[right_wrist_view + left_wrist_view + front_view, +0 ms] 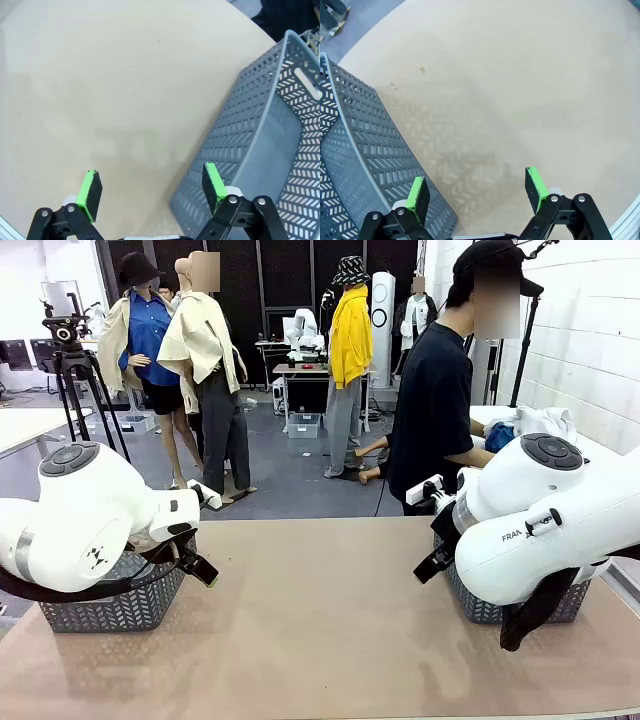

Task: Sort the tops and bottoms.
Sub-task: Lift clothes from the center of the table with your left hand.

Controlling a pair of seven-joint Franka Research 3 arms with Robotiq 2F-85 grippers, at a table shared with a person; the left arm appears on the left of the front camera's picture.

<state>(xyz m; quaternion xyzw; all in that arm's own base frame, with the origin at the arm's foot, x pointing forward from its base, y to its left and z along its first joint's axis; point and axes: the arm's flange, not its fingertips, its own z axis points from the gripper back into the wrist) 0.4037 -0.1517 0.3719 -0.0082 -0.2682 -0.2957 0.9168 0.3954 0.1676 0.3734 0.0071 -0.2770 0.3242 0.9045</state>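
Observation:
Tops lie in a pile at the far right, behind the table: a bright blue one (pixel 500 435) and a white one (pixel 548 423), with the person's hands on them. The bottoms are out of view. My left gripper (pixel 203 572) hangs open by the left grey mesh basket (pixel 110 608); in the left wrist view the left gripper (pixel 477 187) is over bare tabletop with nothing between its green pads, the left grey mesh basket (pixel 360 150) beside it. My right gripper (pixel 431 565) is open next to the right basket (pixel 478 608); the wrist view shows the right gripper (pixel 152 187) empty beside the right basket (pixel 260 135).
The tan table (pixel 320 620) stretches between the two baskets. A person in a black T-shirt (pixel 432 410) stands at the far side, turned toward the pile. A camera tripod (pixel 75 370) stands at the back left.

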